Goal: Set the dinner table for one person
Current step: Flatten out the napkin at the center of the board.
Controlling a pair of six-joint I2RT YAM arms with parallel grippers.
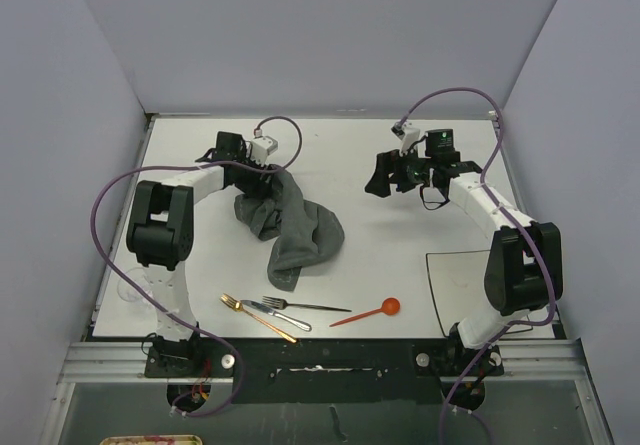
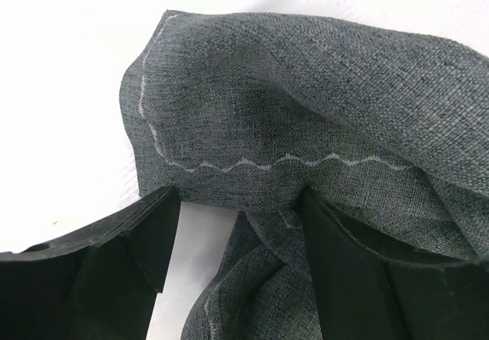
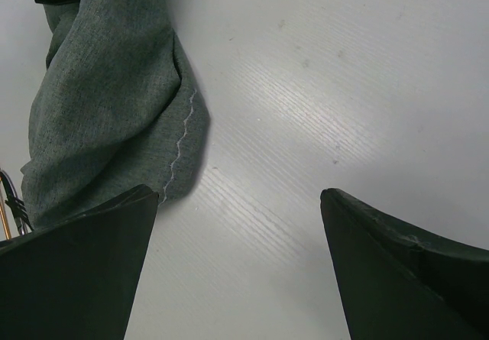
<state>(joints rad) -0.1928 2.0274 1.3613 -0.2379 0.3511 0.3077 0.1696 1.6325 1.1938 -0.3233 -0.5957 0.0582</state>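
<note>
On the dinner table (image 1: 390,250), cutlery (image 1: 280,312) lies before placemat (image 1: 295,233).

A plain back wall (image 1: 320,35), pale grey-lilac, rises beyond both the left gripper (image 1: 265,173) and the right gripper (image 1: 382,180). A side wall (image 1: 60,145) of the same colour stands out past the left gripper. A second side wall (image 1: 590,115) stands past the right gripper, and together the walls box in the white desk (image 1: 380,255) beneath the grippers. Along the desk's near edge, runs a metal rail (image 1: 100,357), then a dark glossy surface (image 1: 400,415). The light is soft and even, and shadows on the desk are faint.
</note>
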